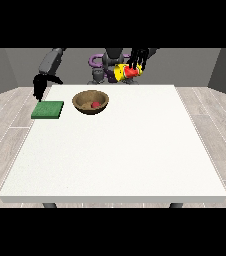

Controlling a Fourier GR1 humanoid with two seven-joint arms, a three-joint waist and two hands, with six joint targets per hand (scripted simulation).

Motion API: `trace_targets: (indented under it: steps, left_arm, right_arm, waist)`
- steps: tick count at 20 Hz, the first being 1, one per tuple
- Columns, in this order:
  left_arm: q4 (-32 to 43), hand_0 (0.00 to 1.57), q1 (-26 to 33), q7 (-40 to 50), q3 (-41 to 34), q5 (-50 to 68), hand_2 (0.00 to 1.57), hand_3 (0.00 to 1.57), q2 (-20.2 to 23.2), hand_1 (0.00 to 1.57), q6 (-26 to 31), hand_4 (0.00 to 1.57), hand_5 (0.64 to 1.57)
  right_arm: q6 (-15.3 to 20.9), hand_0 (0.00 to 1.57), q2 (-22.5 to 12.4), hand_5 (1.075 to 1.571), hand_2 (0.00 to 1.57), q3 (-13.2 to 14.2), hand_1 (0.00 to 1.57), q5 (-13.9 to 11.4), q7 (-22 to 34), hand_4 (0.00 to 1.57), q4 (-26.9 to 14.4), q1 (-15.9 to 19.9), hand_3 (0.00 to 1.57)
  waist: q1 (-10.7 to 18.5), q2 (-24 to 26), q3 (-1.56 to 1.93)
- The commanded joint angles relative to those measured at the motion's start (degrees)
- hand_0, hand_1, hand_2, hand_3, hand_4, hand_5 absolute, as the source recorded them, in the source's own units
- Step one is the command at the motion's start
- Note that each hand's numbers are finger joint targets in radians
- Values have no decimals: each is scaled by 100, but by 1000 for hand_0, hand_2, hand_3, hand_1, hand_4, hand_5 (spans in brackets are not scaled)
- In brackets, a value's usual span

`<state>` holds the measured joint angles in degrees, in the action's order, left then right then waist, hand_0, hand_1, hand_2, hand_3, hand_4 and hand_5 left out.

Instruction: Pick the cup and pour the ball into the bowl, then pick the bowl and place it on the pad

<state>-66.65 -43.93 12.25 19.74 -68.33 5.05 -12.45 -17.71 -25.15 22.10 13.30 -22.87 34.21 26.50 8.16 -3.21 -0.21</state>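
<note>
holding cup (127,72) | hand at view's right (137,59) | ball (95,104) in bowl (83,103)

One camera only — the front view. It stands across the table (115,150) from the robot (110,62), raised and tilted down, facing it. The near edge of the table sits low in view, the robot small at the top — floor and walls show at both sides.
</note>
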Motion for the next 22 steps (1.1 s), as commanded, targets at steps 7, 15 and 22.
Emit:
trace_targets:
  steps: [7, 15, 22]
  left_arm:
    - [-341, 959, 580, -1644, -1762, 3215, 932, 634, -341, 959, -129, 862, 1540]
    - [350, 0, 887, -2739, -2637, 4901, 0, 0, -408, 0, 51, 0, 1518]
    - [808, 0, 969, -2699, -2789, 5187, 0, 0, -182, 0, 409, 0, 1531]
  right_arm:
    - [150, 0, 342, 1569, 0, 55, 0, 205, -60, 358, 296, 303, 0]
    - [275, 0, 979, 1553, 0, -555, 0, -61, 226, 294, 819, 268, 0]
    - [515, 0, 1341, 1544, 0, -965, 0, -332, 385, 0, 852, -109, 0]
  waist:
    - [56, -1102, 1]
    - [-689, -1187, 12]
    - [-935, -505, 21]
